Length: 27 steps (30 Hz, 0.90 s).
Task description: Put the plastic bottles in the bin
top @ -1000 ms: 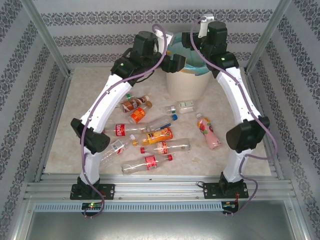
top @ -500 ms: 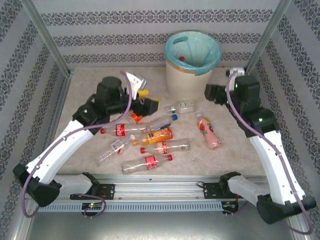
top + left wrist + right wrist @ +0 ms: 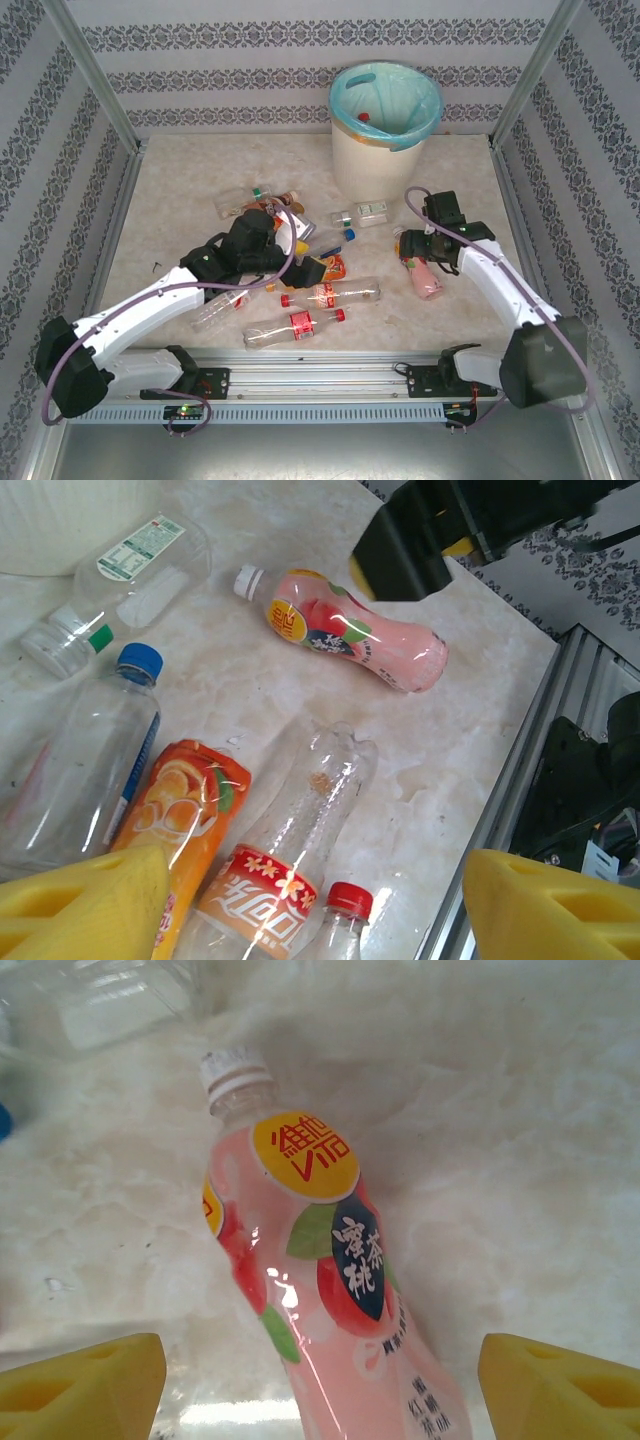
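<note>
Pale marbled table (image 3: 170, 190) inside patterned walls. At its far side, right of centre, the bin (image 3: 370, 172), upright, with a teal bag (image 3: 392, 95) folded over the rim; seen from above, a red cap (image 3: 363, 117) inside. Near of it, the plastic bottles (image 3: 295, 326) lying scattered on the table, most of them crowded at the middle, side by side; one white-labelled bottle (image 3: 375, 211) just beside the bin's base. To the right, low over the pink bottle (image 3: 428, 282), the right gripper (image 3: 408, 246), fingers spread, one at each side, with clear gaps to the bottle in the right wrist view. Over the crowd, the left gripper (image 3: 316, 262), fingers spread wide above an orange-labelled bottle (image 3: 190, 800) and a red-labelled bottle (image 3: 300, 810). In the left wrist view, a blue-capped bottle (image 3: 80, 760) close beside the orange one.
</note>
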### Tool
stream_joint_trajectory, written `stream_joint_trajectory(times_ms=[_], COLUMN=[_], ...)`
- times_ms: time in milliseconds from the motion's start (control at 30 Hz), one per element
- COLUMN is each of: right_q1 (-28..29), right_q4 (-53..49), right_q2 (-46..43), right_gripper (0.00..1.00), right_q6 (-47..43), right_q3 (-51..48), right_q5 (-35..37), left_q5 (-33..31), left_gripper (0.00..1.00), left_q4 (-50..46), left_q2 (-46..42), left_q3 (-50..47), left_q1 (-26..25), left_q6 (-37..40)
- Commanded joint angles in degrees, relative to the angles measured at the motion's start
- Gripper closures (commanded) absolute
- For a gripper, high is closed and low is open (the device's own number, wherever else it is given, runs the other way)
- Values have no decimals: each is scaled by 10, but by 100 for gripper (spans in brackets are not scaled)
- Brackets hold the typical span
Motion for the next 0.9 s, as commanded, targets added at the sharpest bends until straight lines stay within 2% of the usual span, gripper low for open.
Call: stream_joint_trajectory(times_ms=[0, 267, 533, 733, 867], right_q1=[-7, -11, -15, -18, -17], right_q4=[64, 99, 92, 85, 82], right_q2=[31, 121, 178, 200, 180], right_gripper=[17, 17, 20, 28, 34], right_q6=[-11, -18, -23, -24, -22], right_q3=[-13, -20, 0, 11, 10], right_q5=[-18, -44, -44, -45, -45], left_q5=[-24, -19, 21, 25, 20], left_gripper=[22, 22, 21, 21, 21], left_q4=[52, 66, 92, 91, 86], left_q2=[22, 117, 183, 193, 181], left_q3=[-16, 14, 45, 52, 52], left_q1=[-20, -44, -49, -49, -49], left_q6=[-51, -70, -96, -102, -97])
